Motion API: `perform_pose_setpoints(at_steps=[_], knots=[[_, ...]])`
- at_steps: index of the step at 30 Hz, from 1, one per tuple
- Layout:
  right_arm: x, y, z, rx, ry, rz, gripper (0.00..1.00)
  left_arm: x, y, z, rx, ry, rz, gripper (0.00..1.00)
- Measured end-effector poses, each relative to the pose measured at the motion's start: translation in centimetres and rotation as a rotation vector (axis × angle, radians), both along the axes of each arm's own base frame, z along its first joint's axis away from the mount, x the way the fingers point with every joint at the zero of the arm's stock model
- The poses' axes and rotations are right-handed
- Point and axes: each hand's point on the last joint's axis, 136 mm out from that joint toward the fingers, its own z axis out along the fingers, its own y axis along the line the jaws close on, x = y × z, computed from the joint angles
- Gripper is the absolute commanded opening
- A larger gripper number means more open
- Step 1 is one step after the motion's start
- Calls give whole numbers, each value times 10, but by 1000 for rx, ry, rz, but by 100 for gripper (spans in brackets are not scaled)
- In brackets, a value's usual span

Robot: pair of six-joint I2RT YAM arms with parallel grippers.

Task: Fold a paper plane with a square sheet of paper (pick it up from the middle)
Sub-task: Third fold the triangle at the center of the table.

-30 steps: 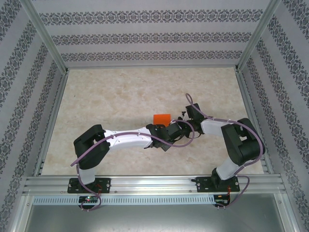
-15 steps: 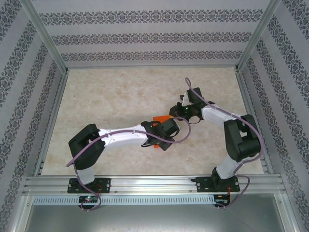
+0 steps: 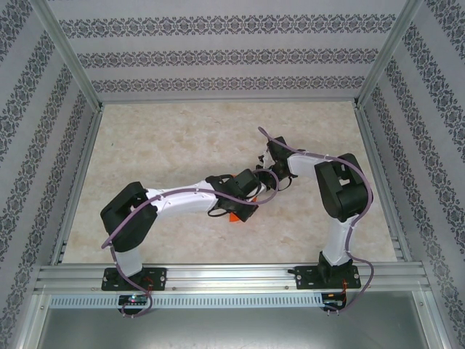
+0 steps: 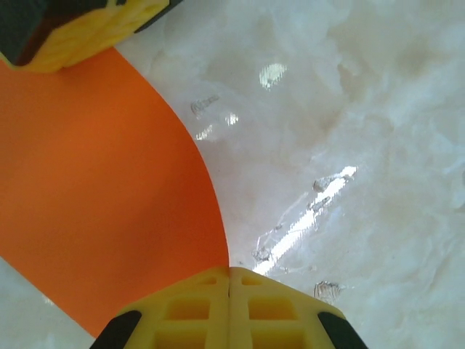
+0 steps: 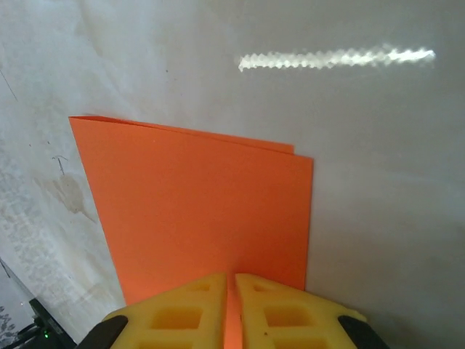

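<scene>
The square sheet of paper (image 5: 203, 211), bright orange and folded double, is at frame centre. The right gripper (image 5: 231, 280) jaws are slightly apart over it; the left gripper (image 4: 229, 273) jaws are closed on its corner.

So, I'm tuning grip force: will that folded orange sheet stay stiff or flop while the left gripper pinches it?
Probably floppy: the orange sheet bows in a curve away from the left gripper. Likely stiffer near the right gripper, where doubled layers lie flat. It looks thin and light, so it may tear if pulled.
</scene>
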Motion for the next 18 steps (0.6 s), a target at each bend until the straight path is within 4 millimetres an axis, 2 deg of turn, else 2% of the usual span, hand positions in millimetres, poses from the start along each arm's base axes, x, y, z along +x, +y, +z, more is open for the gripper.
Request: perform_pose_setpoints(at_steps=[10, 18], knots=[[4, -4, -1, -44, -24, 37, 13, 31, 17, 3, -58, 43, 80, 1], [3, -4, -1, -46, -21, 39, 14, 34, 25, -14, -28, 69, 98, 3]])
